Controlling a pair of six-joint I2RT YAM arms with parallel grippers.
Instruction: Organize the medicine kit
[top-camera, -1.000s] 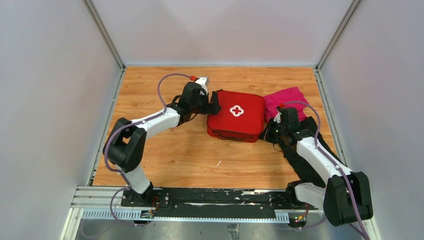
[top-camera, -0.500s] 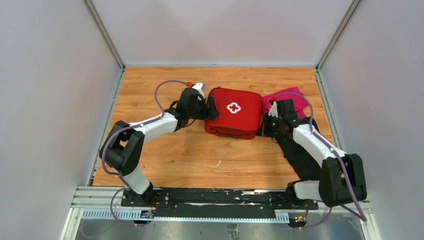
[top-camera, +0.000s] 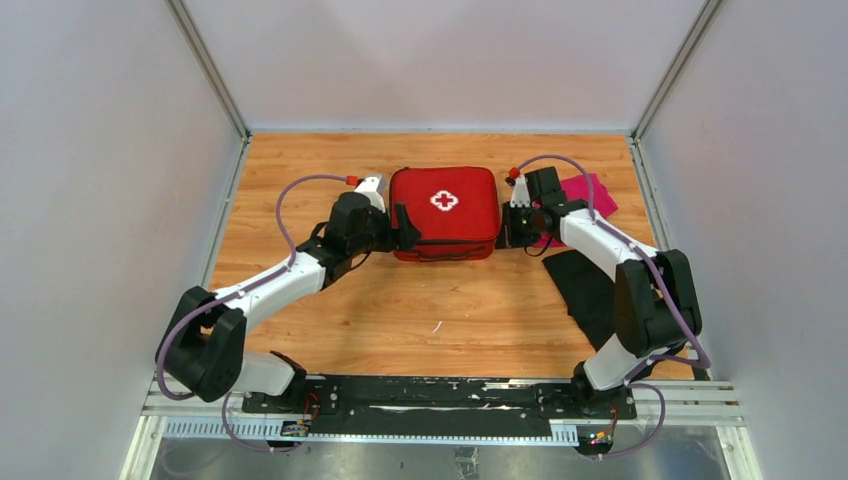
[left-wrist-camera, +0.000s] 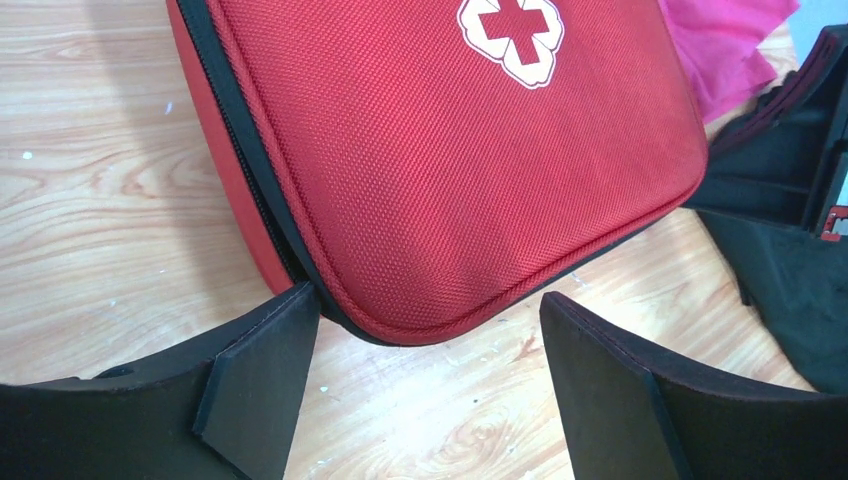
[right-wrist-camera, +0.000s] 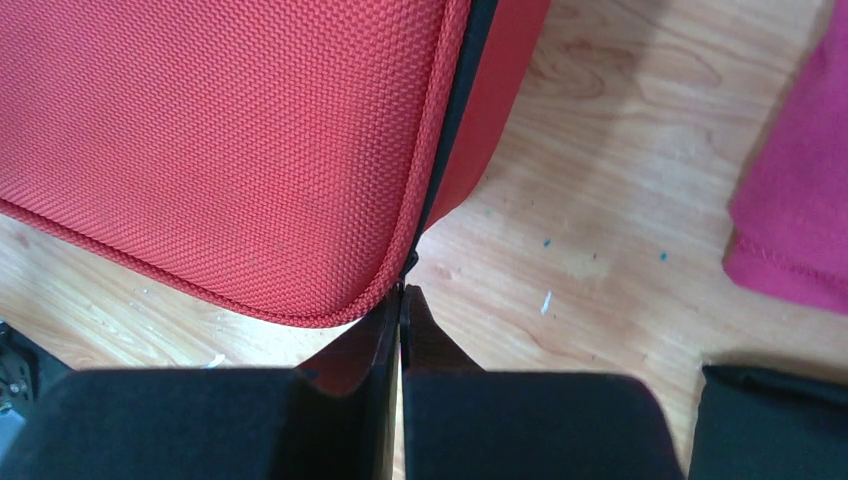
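The medicine kit (top-camera: 443, 212) lies closed (nothing sorted yet), left gripper (left-wrist-camera: 428, 320) spread round its near-left corner, right gripper (right-wrist-camera: 401, 300) pinched together.

The top view looks down from behind; both wrist views closely face the medicine kit (top-camera: 455, 222).

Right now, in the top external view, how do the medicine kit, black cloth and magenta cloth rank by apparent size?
1. medicine kit
2. black cloth
3. magenta cloth
The right arm covers part of both cloths, so only their visible areas are compared.
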